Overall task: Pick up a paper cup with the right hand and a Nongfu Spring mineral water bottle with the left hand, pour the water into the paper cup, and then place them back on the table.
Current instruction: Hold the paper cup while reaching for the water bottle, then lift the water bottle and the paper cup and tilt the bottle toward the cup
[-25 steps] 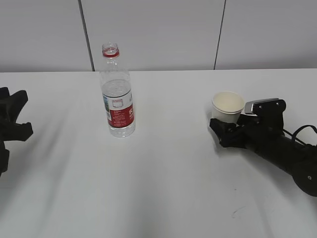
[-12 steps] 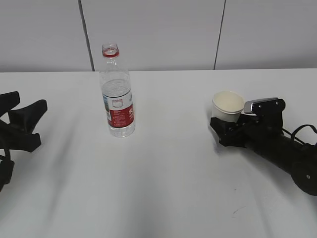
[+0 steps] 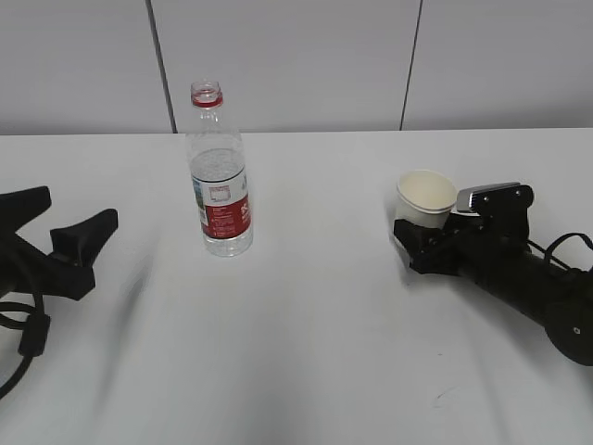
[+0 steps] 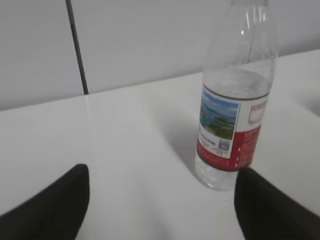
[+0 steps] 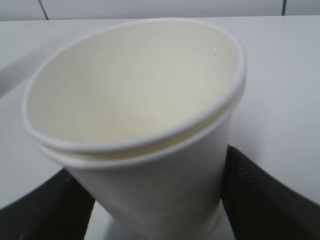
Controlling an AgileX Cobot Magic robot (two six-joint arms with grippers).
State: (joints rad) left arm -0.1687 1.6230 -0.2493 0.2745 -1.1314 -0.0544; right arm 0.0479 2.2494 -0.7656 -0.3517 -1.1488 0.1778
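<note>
My black left claw point(image 3: 69, 232) spreading wide toward the clear red-labelled plastic bottle point(image 3: 220, 171), my black right claw point(image 3: 419, 243) flanking the cream paper cup point(image 3: 425, 198), grip unclear, white tabletop point(image 3: 296, 324).

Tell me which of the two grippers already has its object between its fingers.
The right hand: the paper cup stands between its fingers. The left hand is open and well apart from the Nongfu Spring mineral water bottle, which stands alone.
</note>
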